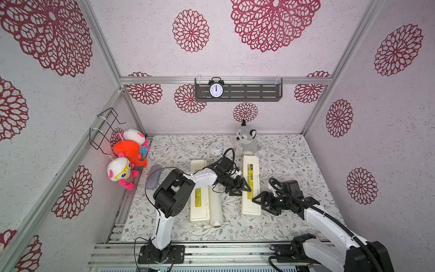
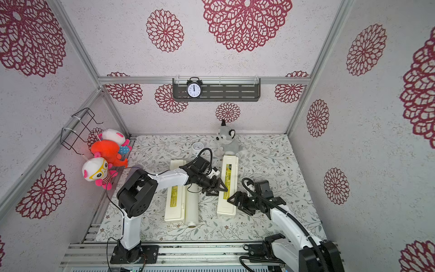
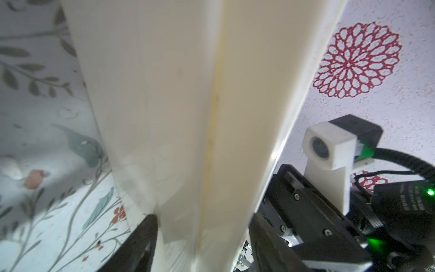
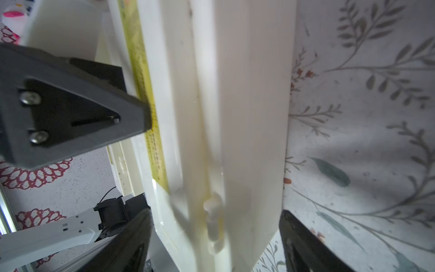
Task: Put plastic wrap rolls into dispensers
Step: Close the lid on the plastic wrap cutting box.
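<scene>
Two cream-white dispensers lie lengthwise on the floral mat in both top views, the left dispenser (image 1: 199,207) and the right dispenser (image 1: 251,164). Both lids are down. A white plastic wrap roll (image 1: 215,207) lies against the left dispenser's right side. My left gripper (image 1: 242,187) reaches in from the left and is part open at the right dispenser (image 3: 188,94), one finger (image 4: 70,106) over its yellow label. My right gripper (image 1: 260,202) straddles the same dispenser (image 4: 247,117) from the right, jaws wide, open with small gaps. That view is blurred.
A grey plush wolf (image 1: 246,141) sits just beyond the right dispenser's far end, with a small white dial (image 1: 215,148) beside it. A grey case (image 1: 153,176) lies at the mat's left edge. Plush toys (image 1: 128,150) hang on the left wall.
</scene>
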### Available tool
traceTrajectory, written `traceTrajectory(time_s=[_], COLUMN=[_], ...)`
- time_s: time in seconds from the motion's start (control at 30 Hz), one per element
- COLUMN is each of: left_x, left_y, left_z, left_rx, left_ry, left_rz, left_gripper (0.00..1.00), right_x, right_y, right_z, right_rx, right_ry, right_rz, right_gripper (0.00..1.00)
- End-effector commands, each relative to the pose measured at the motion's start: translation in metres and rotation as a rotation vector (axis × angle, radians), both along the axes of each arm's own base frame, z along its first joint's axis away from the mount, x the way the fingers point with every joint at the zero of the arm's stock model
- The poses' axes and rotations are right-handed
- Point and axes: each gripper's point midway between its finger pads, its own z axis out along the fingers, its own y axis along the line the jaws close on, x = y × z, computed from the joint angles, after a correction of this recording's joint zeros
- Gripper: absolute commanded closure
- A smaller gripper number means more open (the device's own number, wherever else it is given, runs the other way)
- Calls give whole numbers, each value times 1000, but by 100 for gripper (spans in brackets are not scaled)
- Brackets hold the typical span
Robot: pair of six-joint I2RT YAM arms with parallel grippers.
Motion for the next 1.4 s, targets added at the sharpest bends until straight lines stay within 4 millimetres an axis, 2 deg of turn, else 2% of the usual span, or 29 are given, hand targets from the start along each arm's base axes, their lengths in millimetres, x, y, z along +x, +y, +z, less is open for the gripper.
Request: traceTrajectory(time_s=[0.0, 0.17, 0.3, 0.47, 0.7, 0.87, 1.07, 1.2, 1.37], left_x=[9, 40, 74, 110, 134, 141, 133, 132, 131], left_y=[16, 19, 21, 16, -1, -11, -18, -18, -21], left_z=[-31, -22, -12, -4, -10, -11, -21, -21, -22], left_rx=[97, 67, 43, 7, -32, -75, -68, -68, -70], left_ry=[25, 1, -30, -65, -67, -56, -26, -24, -20], left_rz=[46, 86, 130, 161, 181, 204, 191, 196, 192], left_gripper=[34, 34, 33, 32, 31, 33, 37, 37, 39], right_x=[22, 57, 94, 139, 183, 196, 199, 201, 199], right_y=[-8, -20, -34, -34, -28, -20, -11, -6, -7], right_z=[11, 15, 17, 20, 15, 18, 19, 24, 24], right_rx=[-31, -43, -38, -6, 51, 122, 215, 290, 278], right_ry=[-75, -114, -142, -175, -187, -203, -213, -216, -210], right_rz=[-7, -22, -56, -61, -52, -42, -33, -40, -36], right_gripper=[13, 14, 16, 20, 25, 30, 39, 51, 60])
